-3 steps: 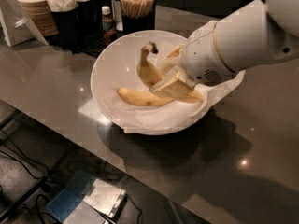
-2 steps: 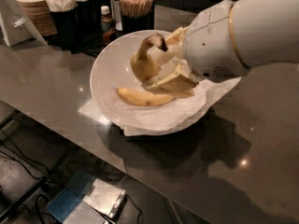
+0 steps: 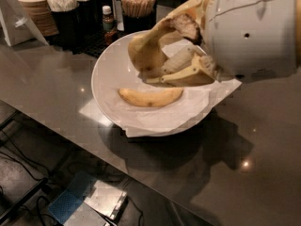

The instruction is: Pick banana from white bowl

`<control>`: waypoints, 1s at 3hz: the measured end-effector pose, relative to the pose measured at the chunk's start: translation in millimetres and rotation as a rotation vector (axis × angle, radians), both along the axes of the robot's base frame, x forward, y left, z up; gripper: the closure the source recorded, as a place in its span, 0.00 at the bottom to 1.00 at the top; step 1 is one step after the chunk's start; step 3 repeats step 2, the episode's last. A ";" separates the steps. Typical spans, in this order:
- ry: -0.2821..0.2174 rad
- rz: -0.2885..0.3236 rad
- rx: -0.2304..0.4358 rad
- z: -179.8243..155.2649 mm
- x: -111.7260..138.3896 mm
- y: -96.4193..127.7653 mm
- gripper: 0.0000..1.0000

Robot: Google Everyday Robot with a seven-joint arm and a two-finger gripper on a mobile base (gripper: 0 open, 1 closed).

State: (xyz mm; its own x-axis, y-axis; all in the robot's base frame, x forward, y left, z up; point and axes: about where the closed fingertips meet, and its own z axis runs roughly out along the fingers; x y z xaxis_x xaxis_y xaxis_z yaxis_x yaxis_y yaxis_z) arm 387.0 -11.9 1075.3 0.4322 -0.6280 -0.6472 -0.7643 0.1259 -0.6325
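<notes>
The white arm (image 3: 254, 27) reaches in from the right; its tool (image 3: 157, 62), at the arm's left end, hangs above the tabletop (image 3: 51, 95), fingers (image 3: 188, 74) clamped on the banana (image 3: 143, 55).

- You have a dark, glossy counter (image 3: 51, 84) that carries everything.
- The white bowl (image 3: 106, 79) stands at the centre, and a white paper sheet (image 3: 91, 113) lies in it.
- Black holders (image 3: 70, 22) and a small bottle (image 3: 109, 19) stand at 11 o'clock.
- The gripper (image 3: 162, 74), clamped on a curved banana (image 3: 143, 51), hangs above the bowl's 1 o'clock side.
</notes>
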 end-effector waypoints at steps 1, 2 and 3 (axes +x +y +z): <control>-0.044 0.023 -0.005 13.5 -7.6 9.8 1.00; -0.044 0.023 -0.005 13.5 -7.6 9.9 1.00; -0.044 0.023 -0.005 13.5 -7.6 9.9 1.00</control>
